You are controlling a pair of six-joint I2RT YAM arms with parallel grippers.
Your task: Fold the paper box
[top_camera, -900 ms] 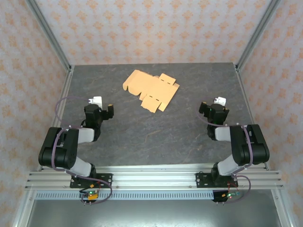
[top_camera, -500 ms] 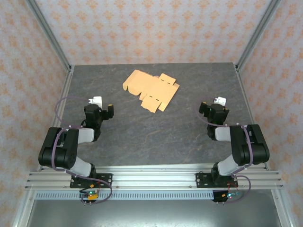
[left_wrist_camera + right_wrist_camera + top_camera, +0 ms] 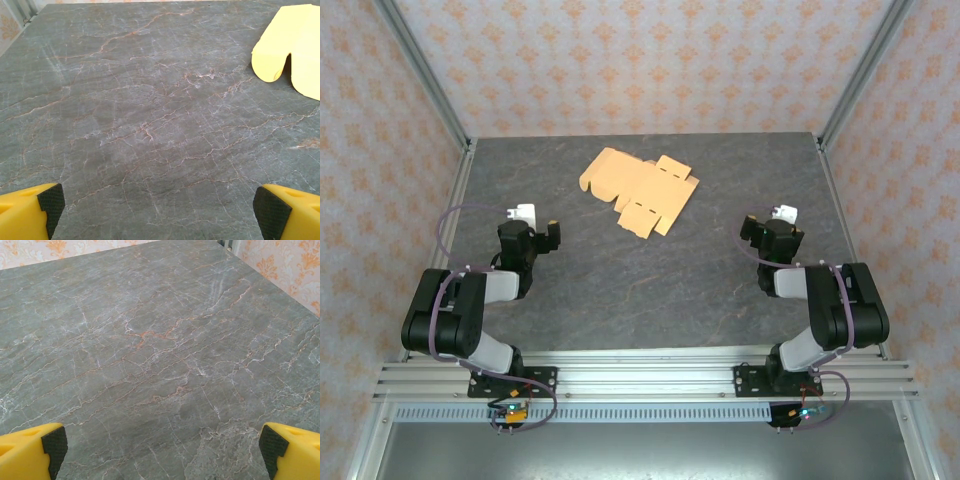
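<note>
At the far middle of the tabletop [image 3: 650,290], there it is: the paper box [image 3: 638,190], and we have to say it is a box in name only right now. It lies spread out as a flat die-cut sheet, light orange-tan, with flaps and tabs fanned out and nothing we can see raised off the dark stone surface. Down on the near left, the left tool [image 3: 535,225] sits low by its own arm, jaws standing wide apart and holding nothing. Its wrist view confirms this, with bare tabletop between the two tips of the left tool [image 3: 160,210] and just a rounded flap of the paper box [image 3: 295,50] at the far right. Over on the near right, the right tool [image 3: 767,222] mirrors it, also spread wide and empty, and through the gap of the right tool [image 3: 162,450] we see only veined grey stone. Both tools are well apart from the sheet, neither touching it. By our reckoning, the job has not begun: no crease turned up, no wall raised, no tab tucked. Everything is left to do: reach out to the sheet, lift the side panels, fold the flaps in and lock them.
</note>
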